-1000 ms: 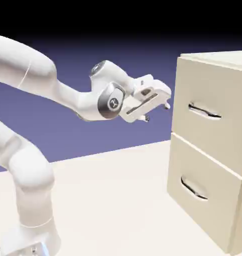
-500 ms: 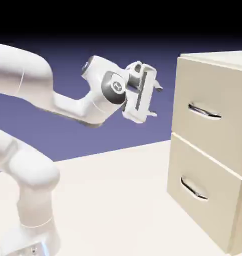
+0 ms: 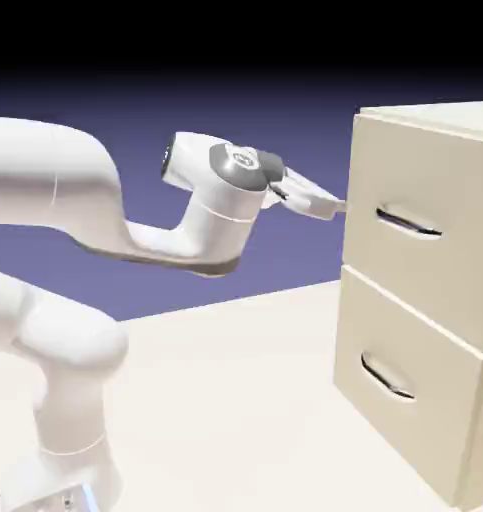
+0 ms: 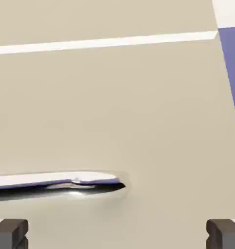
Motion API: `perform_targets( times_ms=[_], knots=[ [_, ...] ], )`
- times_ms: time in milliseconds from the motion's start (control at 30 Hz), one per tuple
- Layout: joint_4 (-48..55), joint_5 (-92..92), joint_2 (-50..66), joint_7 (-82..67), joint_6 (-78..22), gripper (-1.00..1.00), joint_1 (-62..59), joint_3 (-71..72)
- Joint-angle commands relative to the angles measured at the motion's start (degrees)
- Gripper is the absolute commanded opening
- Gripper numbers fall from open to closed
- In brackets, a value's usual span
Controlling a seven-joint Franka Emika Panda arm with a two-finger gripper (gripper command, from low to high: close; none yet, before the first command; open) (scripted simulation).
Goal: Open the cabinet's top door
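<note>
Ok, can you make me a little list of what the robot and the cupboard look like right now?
robot hand: gripper open, holding nothing, pointing at the cabinet
top door: shut
top handle: not gripped yet; in the hand view it sits low and to the left, not centred between the fingertips
bottom panel: shut, untouched
table: pale, cabinet stands on it
</note>
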Motion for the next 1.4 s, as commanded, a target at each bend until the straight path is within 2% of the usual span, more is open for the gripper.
perform_targets(
  times_ms=[0, 667, 733, 900, 933, 1367],
  knots=[
    [0.29, -2.5, -0.43, -2.33, -0.24, 0.0, 0.81, -0.97],
    [5.98, -52.34, -9.0, -48.94, -5.11, 0.0, 17.07, -20.39],
    [6.09, -53.27, -9.16, -49.81, -5.2, 0.0, 17.37, -20.76],
    [13.83, -54.61, -6.01, -49.08, -6.7, 0.0, 27.52, -26.37],
    [13.83, -54.61, -6.01, -49.08, -6.7, -1.0, 27.52, -26.37],
    [0.36, -54.61, -9.87, -44.93, -1.89, -1.0, 6.75, -14.43]
  ],
)
